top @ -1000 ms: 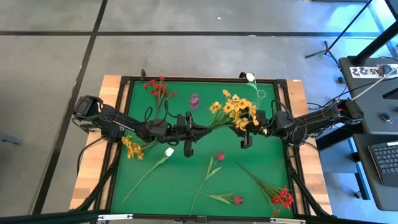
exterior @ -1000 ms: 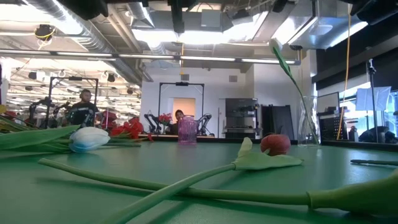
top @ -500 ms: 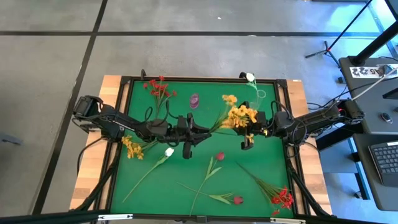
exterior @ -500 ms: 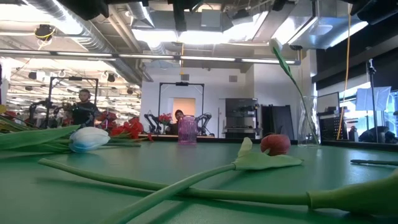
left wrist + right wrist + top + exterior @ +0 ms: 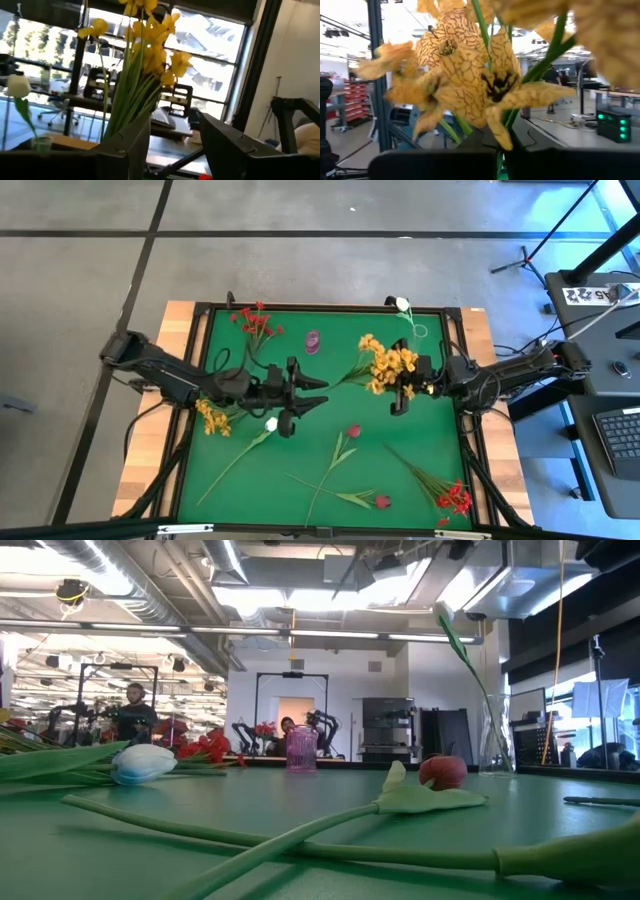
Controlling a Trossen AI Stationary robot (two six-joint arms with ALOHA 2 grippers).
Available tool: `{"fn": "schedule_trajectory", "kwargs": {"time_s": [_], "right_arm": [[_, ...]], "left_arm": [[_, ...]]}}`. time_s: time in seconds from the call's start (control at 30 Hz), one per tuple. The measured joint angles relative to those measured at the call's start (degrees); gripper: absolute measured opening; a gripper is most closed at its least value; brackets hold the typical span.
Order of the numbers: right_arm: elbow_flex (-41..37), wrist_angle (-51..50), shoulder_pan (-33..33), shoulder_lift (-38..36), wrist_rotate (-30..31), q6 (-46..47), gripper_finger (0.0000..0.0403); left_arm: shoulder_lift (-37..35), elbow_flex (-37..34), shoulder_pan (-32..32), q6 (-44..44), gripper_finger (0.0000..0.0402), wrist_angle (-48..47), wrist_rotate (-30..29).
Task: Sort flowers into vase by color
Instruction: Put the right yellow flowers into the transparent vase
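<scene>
A bunch of yellow-orange flowers (image 5: 386,364) is held above the green mat, its stems (image 5: 350,378) slanting toward the left arm. My right gripper (image 5: 400,394) is shut on it, and the veined blossoms (image 5: 465,60) fill the right wrist view. My left gripper (image 5: 318,388) stands open just left of the stem ends. In its wrist view the stems (image 5: 127,95) rise beside one finger (image 5: 127,142), and I cannot tell whether they touch. A pink vase (image 5: 313,342) and a clear vase (image 5: 421,331) holding a white bud (image 5: 403,305) stand at the far edge. My right gripper pinches the bunch's green stems (image 5: 501,142) between its two fingers, close under the blossoms. It comes from the table's right, about level and slightly raised. The blossoms hide the fingertips from above. The bunch is lifted clear of the mat, with its stem ends free.
On the mat lie a red cluster (image 5: 255,322) far left, a yellow cluster (image 5: 212,417) at the left edge, a white bud (image 5: 271,424), two dark red buds (image 5: 352,431) (image 5: 382,501) and a red cluster (image 5: 455,500) near right. People show in the room beyond.
My left gripper has opened, let go of the yellow bunch's stems, and drawn back toward the table's left edge, rising a little. The bunch stays aloft in my right gripper alone, and its blossoms have gathered closer to that gripper.
</scene>
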Motion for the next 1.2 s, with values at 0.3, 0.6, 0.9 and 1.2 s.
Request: {"fn": "schedule_trajectory", "kwargs": {"time_s": [0.3,0.6,0.9,1.2], "right_arm": [[0.00,-16.07,0.01,-11.57,8.92,-4.27,0.0006],[0.00,-33.16,-0.01,-24.67,21.25,-6.75,0.0012],[-0.02,-38.04,-0.03,-33.13,36.02,-12.95,0.0009],[-0.02,-41.24,-0.01,-35.35,45.38,-16.25,0.0010]], "left_arm": [[-6.20,0.01,-3.23,-0.32,0.0167,-9.55,-4.78],[-8.34,0.01,-3.58,-0.88,0.0167,-18.03,-10.28],[-8.31,-0.01,-3.47,-2.08,0.0167,-20.54,-11.60],[-8.31,-0.01,-3.47,-2.06,0.0167,-21.17,-11.79]]}}
